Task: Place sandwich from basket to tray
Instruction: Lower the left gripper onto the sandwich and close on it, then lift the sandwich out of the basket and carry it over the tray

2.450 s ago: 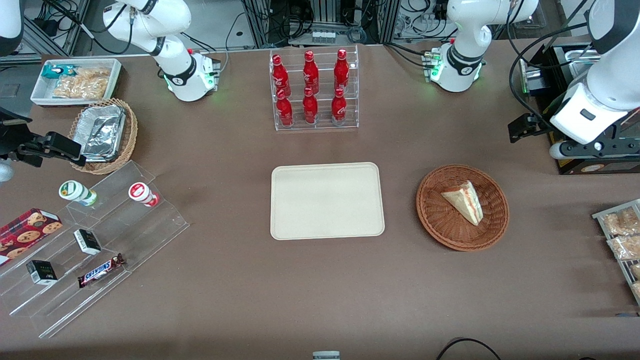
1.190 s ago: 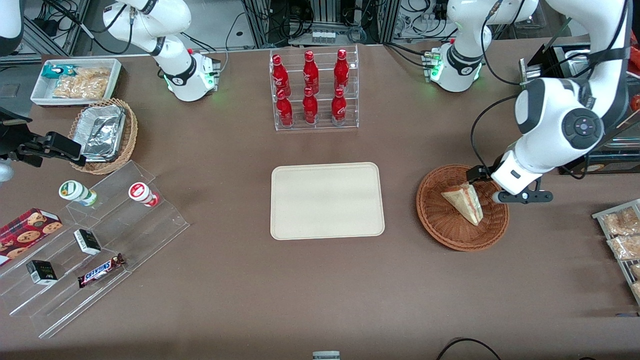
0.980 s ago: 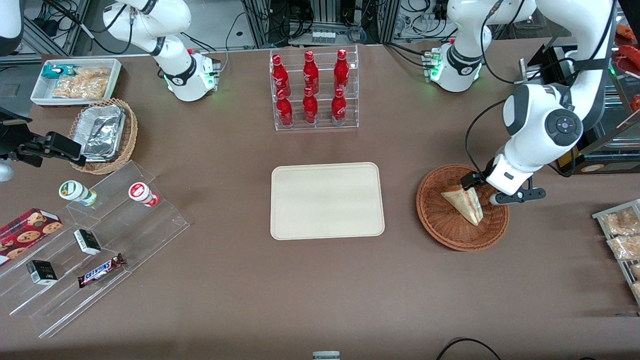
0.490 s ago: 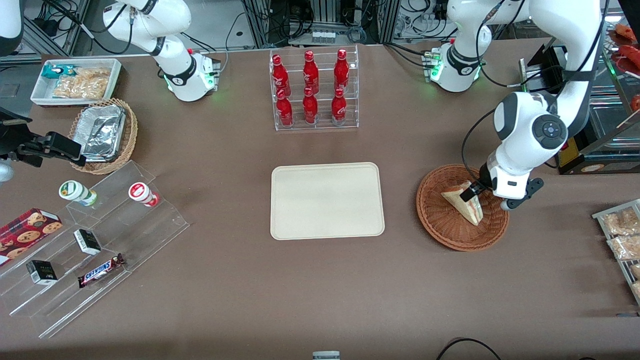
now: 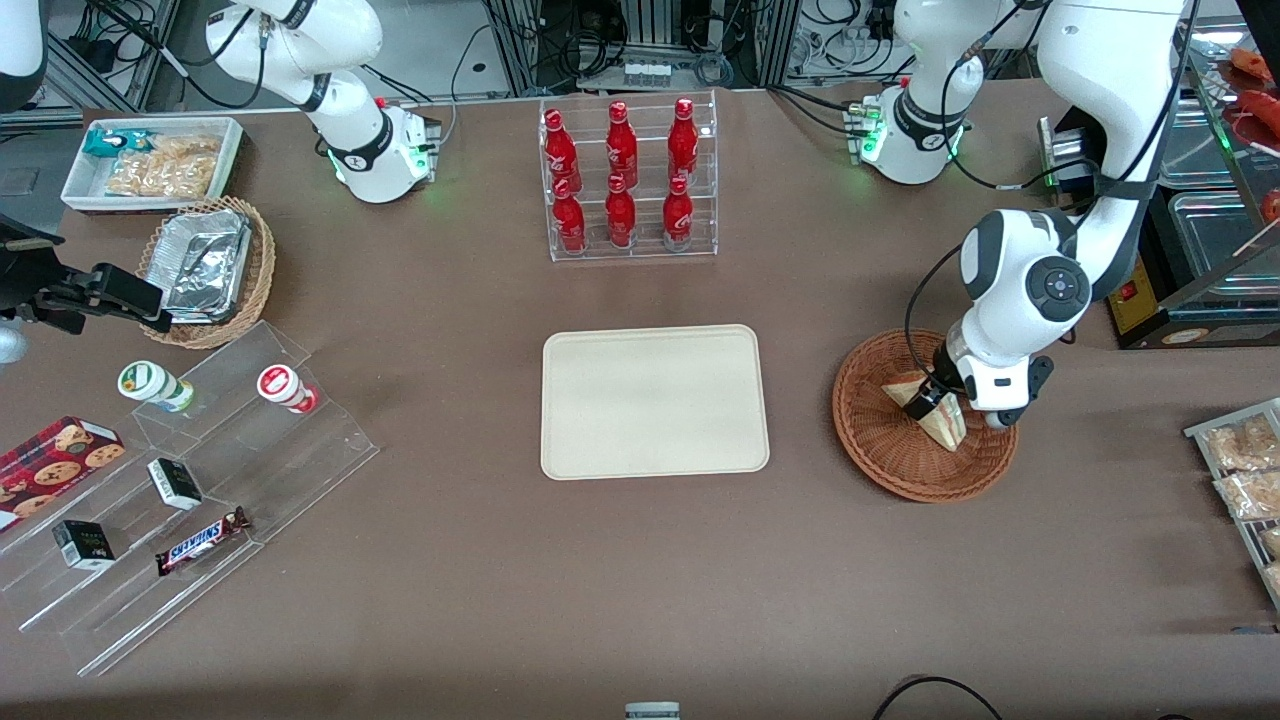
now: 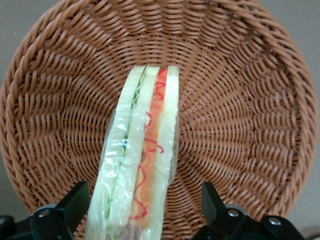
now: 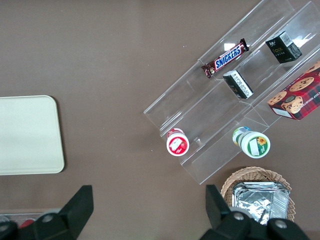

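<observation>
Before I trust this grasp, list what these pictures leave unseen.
- Front view: the gripper covers the middle of the sandwich, so any finger contact is hidden.
- Left wrist view: the sandwich's near end and the finger bases are cut off by the frame edge.
- Basket floor under the sandwich: hidden in both views.

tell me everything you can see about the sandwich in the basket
The sandwich is a triangular wedge of pale bread in clear wrap, with green and red-pink filling showing along its cut edge. It lies inside the round reddish-brown wicker basket, resting on the weave, toward the working arm's end of the table from the cream tray. The gripper is right over it, open, one finger on each side of the wedge and clear of it.
</observation>
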Robot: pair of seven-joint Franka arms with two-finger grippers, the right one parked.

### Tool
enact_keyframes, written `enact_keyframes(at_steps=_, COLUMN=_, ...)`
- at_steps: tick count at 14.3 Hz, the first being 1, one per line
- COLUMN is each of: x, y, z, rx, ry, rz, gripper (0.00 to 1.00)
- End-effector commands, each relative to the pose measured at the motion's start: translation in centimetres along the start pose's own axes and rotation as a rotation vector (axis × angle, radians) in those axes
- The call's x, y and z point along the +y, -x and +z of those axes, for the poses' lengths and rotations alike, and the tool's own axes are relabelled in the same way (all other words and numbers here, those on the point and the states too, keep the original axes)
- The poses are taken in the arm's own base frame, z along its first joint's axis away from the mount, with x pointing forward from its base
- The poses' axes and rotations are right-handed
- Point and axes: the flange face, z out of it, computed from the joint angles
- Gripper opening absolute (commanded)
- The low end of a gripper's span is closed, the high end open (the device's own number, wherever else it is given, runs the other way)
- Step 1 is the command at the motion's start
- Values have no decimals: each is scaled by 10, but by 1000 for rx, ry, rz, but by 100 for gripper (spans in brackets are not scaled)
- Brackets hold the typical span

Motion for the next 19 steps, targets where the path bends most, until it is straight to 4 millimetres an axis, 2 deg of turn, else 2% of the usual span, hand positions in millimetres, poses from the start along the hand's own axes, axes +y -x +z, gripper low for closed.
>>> enact_keyframes(at_steps=1, x=-1, y=1, z=6, rx=3, ry=-10, rz=-7, gripper=12)
enact_keyframes(at_steps=2, x=-3, y=1, z=11, rx=-5, ry=-23, rz=3, gripper=4)
enact_keyframes(at_steps=4, x=-3, y=1, z=4, rx=-14, ry=-51, rz=94, gripper=2)
enact_keyframes(at_steps=6, x=3, y=-3, z=-25, rx=-17, ry=-62, rz=159, gripper=3)
enact_keyframes(at_steps=8, x=19, y=-9, z=-57, rx=-8, ry=-100, rz=221, gripper=4)
enact_keyframes(at_steps=9, x=31, y=-11, z=-72, rx=4, ry=-150, rz=342, gripper=7)
enact_keyframes(at_steps=11, x=65, y=4, z=-90, rx=-11, ry=-183, rz=498, gripper=10)
enact_keyframes(at_steps=12, x=83, y=20, z=-94, rx=-6, ry=-177, rz=540, gripper=15)
enact_keyframes(at_steps=13, x=99, y=37, z=-95, rx=1, ry=-171, rz=577, gripper=13)
enact_keyframes(at_steps=18, x=192, y=134, z=-70, rx=-42, ry=-102, rz=688, gripper=9)
enact_keyframes(at_steps=19, x=209, y=159, z=-64, rx=-69, ry=-80, rz=692, gripper=9)
